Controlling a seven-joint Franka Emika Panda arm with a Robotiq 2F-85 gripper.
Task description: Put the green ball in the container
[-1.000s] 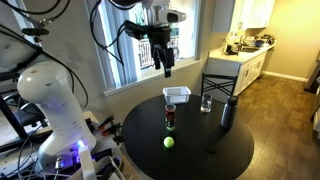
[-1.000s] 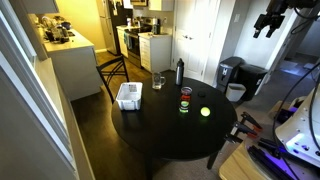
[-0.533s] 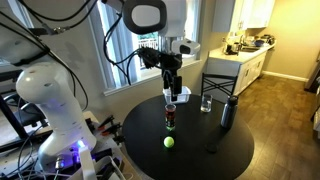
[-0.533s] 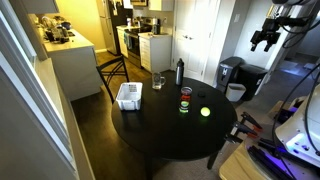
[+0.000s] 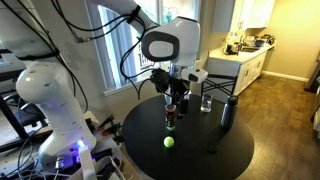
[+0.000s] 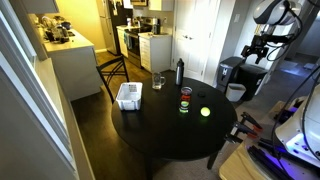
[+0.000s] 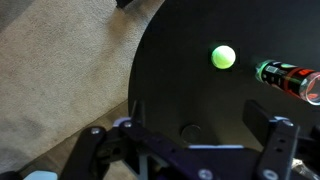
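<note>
The small yellow-green ball (image 5: 168, 142) lies on the round black table (image 5: 205, 150), in front of a small dark can with red on it (image 5: 171, 120). The ball also shows in an exterior view (image 6: 205, 112), right of the can, and in the wrist view (image 7: 223, 57), left of the can (image 7: 290, 78). The clear rectangular container (image 6: 128, 96) stands near the table's far edge; my arm largely hides it in an exterior view. My gripper (image 5: 170, 100) hangs open and empty in the air above the table, away from the ball. Its fingers (image 7: 197, 128) frame a small dark round thing on the table top.
A clear drinking glass (image 6: 158, 80) and a dark bottle (image 6: 179, 71) stand on the table by the container. A chair (image 5: 218, 88) sits behind the table. The table's edge and pale carpet (image 7: 60, 70) show in the wrist view.
My arm has swung down from high above towards the table. The gripper is now much lower, but still well above the table. The ball, can and container have not moved.
</note>
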